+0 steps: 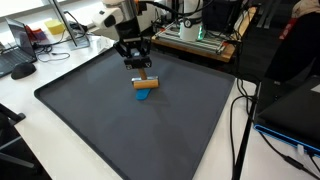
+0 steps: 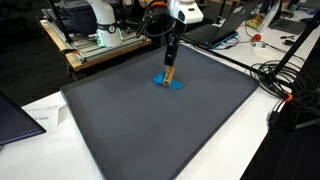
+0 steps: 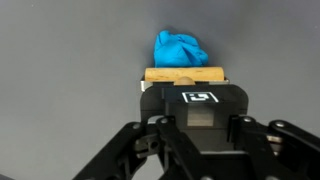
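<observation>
Between the tips of the claw (image 1: pixel 141 71) sits the handle of a wooden roller (image 1: pixel 146 83), pinched tight. Just below the claw, a blue lump (image 1: pixel 146 96) lies on the dark mat (image 1: pixel 100 120), right by the roller. A firm, level grip seems best, so the roller does not tip or slip.

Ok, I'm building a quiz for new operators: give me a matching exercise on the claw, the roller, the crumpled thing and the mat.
Things:
1. claw
2. wooden roller
3. crumpled thing
4. mat

Colour or state:
a. blue
b. dark grey
c. shut on the wooden roller's handle
d. tan

Pairs: 1-c, 2-d, 3-a, 4-b.
</observation>
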You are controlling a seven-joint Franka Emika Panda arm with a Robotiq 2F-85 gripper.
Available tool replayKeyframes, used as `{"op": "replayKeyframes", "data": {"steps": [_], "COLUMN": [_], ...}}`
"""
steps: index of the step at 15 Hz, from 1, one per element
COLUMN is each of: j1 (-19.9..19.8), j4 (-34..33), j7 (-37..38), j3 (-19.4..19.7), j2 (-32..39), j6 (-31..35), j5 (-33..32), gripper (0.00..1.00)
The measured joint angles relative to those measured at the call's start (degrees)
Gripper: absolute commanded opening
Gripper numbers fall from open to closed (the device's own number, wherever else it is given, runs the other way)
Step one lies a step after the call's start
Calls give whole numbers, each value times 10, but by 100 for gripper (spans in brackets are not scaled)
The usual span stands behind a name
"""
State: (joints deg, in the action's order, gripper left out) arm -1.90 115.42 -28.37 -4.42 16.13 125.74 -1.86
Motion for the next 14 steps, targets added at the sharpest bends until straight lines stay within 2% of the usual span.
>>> {"op": "replayKeyframes", "data": {"steps": [9, 10, 14], "j1": [0, 0, -3], "j4": [14, 15, 17], "j7": [-1, -2, -38], "j3": [6, 6, 6], "j2": [-9, -10, -12], "j6": [5, 5, 5], "j5": [0, 0, 4], "gripper": [22, 47, 47]}}
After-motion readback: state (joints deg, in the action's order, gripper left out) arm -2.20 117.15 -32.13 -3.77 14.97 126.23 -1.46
